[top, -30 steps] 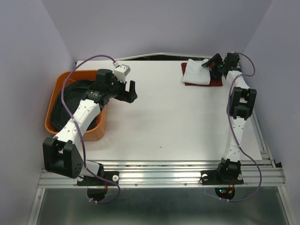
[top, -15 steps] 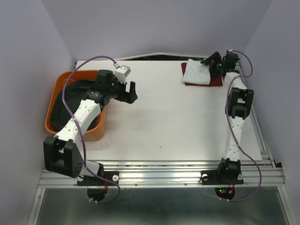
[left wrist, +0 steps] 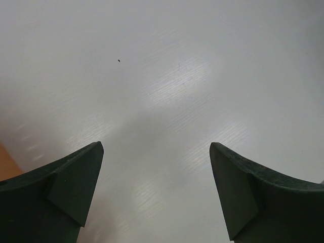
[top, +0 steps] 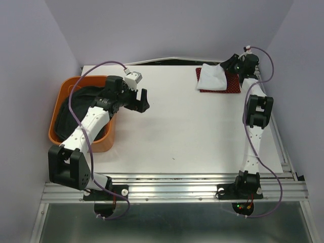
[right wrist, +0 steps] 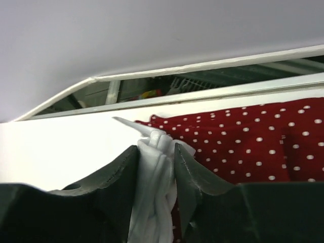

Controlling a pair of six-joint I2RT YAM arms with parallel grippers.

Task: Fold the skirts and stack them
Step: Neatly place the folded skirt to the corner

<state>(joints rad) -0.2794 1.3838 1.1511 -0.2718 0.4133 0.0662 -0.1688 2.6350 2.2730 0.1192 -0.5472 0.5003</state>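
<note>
Judged a robotics lab test cell. Noted a white table (top: 192, 131) boxed in by plain lavender walls (top: 167, 25), robot arms (top: 253, 144) bolted to an aluminium rail (top: 172, 188) at its near edge, purple cables (top: 104, 63) running loose.

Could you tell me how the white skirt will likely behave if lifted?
Probably floppy: the white skirt bunches into folds in the right gripper. Likely light, being thin, and it may drag the red skirt underneath.

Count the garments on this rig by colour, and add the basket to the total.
red skirt with white dots: 1
white skirt: 1
dark grey skirt: 1
orange basket: 1
Total: 4
</note>
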